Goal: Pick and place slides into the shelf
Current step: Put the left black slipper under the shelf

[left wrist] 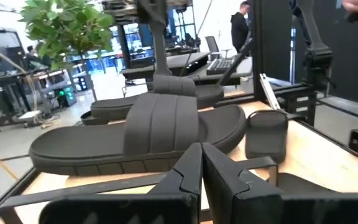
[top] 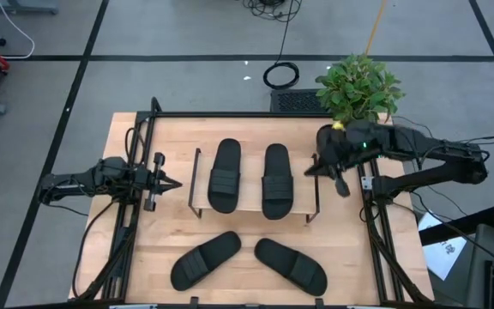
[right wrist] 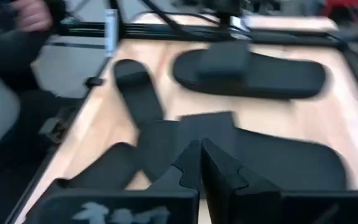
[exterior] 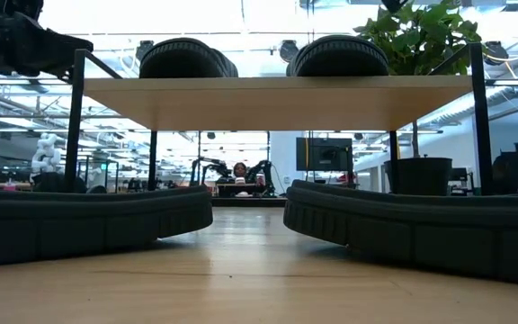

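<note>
Two black slides lie side by side, soles down, on the shelf's light wood top; the low view shows them above the plank. Two more slides rest on the table nearer the front edge. My left gripper hovers shut just left of the shelf, pointing at the nearest slide. My right gripper is shut beside the shelf's right wire frame, above the table.
A potted plant stands at the table's far right corner, behind my right arm. Black frame rails run along the table's left and right sides. A person's sleeve shows beyond the table edge in the right wrist view.
</note>
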Robot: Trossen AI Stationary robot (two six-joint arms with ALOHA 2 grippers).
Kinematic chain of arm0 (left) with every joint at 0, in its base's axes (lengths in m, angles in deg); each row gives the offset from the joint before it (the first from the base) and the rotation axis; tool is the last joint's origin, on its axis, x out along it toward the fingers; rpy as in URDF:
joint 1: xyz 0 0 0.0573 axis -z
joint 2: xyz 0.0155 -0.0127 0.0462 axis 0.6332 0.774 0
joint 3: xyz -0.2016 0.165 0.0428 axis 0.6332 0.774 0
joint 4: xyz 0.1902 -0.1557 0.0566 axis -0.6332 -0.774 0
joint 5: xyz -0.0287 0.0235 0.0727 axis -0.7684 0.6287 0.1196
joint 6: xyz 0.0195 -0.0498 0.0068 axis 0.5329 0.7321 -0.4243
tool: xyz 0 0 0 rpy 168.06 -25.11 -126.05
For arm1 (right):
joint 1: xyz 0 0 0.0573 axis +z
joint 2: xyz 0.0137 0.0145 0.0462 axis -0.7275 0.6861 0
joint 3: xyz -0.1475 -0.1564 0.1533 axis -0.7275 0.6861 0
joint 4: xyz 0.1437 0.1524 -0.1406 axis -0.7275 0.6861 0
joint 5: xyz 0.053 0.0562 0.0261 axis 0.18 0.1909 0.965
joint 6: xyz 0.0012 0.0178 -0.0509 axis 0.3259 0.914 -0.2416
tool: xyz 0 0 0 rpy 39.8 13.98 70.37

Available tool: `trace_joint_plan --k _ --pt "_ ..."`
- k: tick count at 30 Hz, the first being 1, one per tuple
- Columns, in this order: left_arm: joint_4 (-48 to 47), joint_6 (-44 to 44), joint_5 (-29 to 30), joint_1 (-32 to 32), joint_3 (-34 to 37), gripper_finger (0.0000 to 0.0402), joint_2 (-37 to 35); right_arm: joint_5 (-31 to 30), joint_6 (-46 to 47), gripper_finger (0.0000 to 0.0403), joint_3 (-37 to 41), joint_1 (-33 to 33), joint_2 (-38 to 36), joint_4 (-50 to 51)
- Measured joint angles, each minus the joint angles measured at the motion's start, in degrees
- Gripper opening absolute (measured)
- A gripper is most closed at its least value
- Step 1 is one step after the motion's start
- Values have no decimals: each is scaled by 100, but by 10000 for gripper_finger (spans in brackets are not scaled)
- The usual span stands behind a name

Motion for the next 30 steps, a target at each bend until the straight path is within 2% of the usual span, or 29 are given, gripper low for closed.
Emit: trace_joint_plan --k 4,8,10,14,19,24,27,30 --pt "172 -151 329 -1 0 19 -4 -150 -296 3 759 484 -556 -390" --pt "206 -385 409 -4 0 4 -2 -474 53 3 1578 510 -1410 -1059" --pt "206 -449 413 -4 0 3 -2 -409 293 3 1979 505 -1830 -1495" --pt "212 -513 413 -4 0 1 -2 91 722 3 2725 667 -2453 -2256" --pt "236 -523 523 -4 0 1 -2 151 1329 1 3479 1044 -2690 -2881" --pt "229 -444 574 -4 0 1 -2 231 1538 1 4222 1431 -2777 -4373" --pt "210 -444 574 -4 0 0 -2 300 1427 1 4596 1646 -2777 -5122" --pt "209 -441 557 -4 0 0 -2 300 1173 1 4830 1767 -2813 -5421"
